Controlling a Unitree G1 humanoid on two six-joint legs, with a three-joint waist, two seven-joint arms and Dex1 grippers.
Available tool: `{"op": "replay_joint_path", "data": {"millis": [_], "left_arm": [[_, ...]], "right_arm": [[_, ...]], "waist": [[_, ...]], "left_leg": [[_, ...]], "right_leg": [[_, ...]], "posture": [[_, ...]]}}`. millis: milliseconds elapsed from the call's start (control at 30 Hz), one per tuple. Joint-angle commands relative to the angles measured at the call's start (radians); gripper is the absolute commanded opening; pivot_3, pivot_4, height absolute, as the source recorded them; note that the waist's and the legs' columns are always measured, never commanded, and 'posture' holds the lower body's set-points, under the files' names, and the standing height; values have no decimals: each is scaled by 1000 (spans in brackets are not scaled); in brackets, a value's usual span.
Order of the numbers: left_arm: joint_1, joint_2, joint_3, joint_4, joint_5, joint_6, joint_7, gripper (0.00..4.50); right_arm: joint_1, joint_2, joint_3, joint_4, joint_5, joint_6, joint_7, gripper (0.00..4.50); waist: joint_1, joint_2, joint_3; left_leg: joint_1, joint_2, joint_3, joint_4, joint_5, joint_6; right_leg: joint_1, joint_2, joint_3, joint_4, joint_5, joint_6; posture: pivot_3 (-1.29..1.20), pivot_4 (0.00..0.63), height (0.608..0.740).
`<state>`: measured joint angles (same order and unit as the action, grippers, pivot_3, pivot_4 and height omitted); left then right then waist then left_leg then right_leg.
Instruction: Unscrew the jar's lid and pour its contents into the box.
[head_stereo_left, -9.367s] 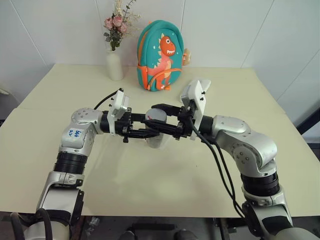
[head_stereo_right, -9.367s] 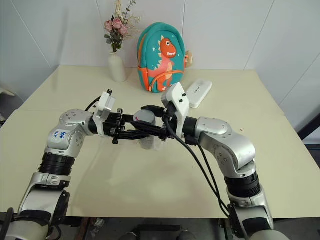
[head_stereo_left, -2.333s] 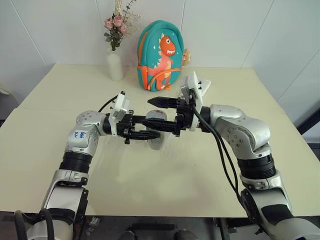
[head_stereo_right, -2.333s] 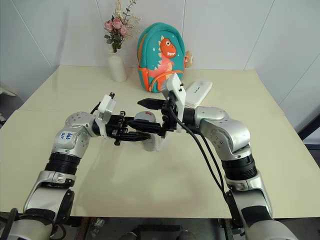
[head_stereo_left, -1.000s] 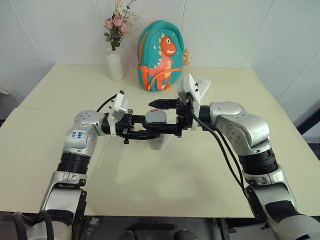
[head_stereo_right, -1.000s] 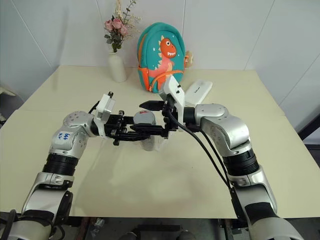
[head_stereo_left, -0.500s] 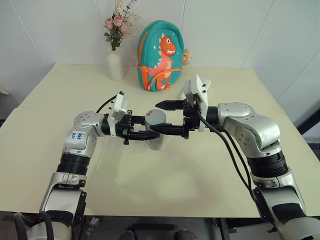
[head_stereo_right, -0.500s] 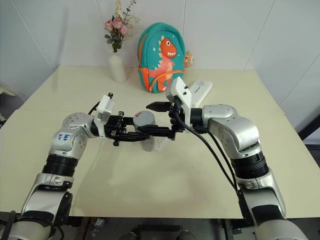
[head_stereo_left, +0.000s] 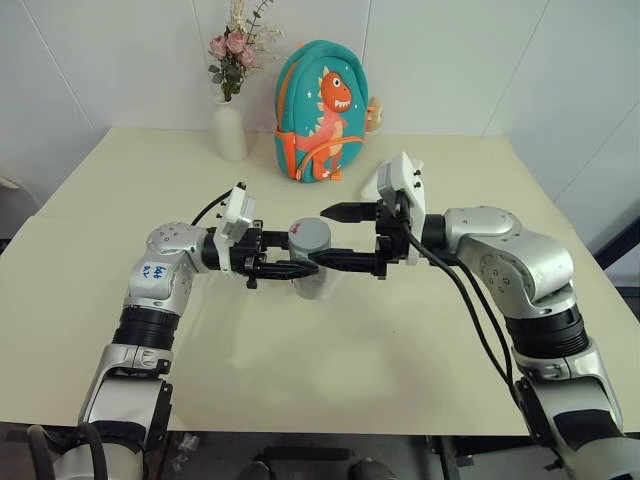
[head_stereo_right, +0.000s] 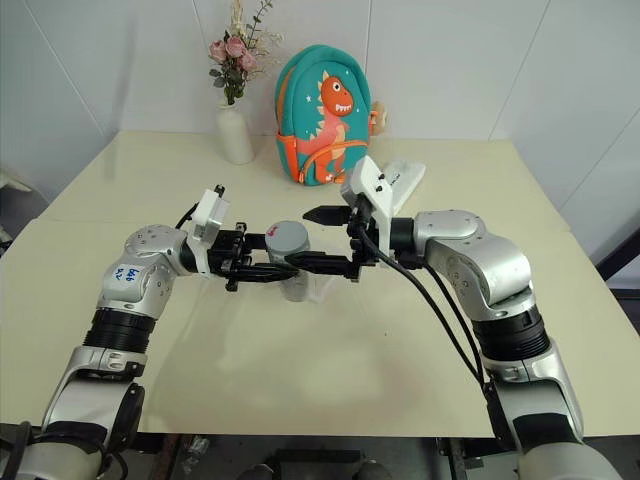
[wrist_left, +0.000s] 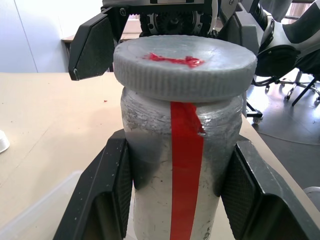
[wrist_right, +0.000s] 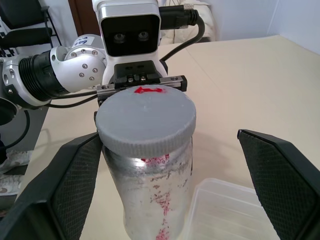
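Silver arms, black cables, black-fingered tools, white wrist cameras.

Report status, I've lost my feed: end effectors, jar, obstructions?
Left end effector shut on jar. Right end effector open, off the lid. Lid on. Nothing obstructing.

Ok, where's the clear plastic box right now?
In the right wrist view the box sits on the table just beside and below the jar, which the left claw holds near the table's middle.
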<state>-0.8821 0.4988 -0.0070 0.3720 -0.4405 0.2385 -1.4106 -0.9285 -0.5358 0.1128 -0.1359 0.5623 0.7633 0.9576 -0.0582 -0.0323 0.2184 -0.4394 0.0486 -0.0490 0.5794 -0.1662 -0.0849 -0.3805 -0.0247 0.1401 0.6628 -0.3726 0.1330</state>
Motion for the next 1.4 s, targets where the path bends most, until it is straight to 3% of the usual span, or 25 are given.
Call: {"op": "replay_joint_path", "data": {"millis": [33, 800, 1400], "left_arm": [[-19, 8, 8, -13, -7, -20, -19, 2005], [-52, -5, 3, 53, 9, -52, -38, 2005], [-64, -19, -11, 46, 12, -55, -60, 2005]], "right_arm": [[5, -35, -57, -37, 8, 9, -18, 4475], [5, -57, -110, -146, 136, 109, -22, 4475], [-61, 112, -18, -28, 59, 16, -75, 4475]], "waist": [[0, 0, 0], [1, 0, 0], [-1, 0, 0]], "left_leg": [[0, 0, 0, 0, 0, 0], [0, 0, 0, 0, 0, 0], [0, 0, 0, 0, 0, 0]], "right_leg": [[0, 0, 0, 0, 0, 0], [0, 0, 0, 0, 0, 0], [0, 0, 0, 0, 0, 0]], "posture": [[0, 150, 740], [0, 150, 740], [0, 150, 740]]}}
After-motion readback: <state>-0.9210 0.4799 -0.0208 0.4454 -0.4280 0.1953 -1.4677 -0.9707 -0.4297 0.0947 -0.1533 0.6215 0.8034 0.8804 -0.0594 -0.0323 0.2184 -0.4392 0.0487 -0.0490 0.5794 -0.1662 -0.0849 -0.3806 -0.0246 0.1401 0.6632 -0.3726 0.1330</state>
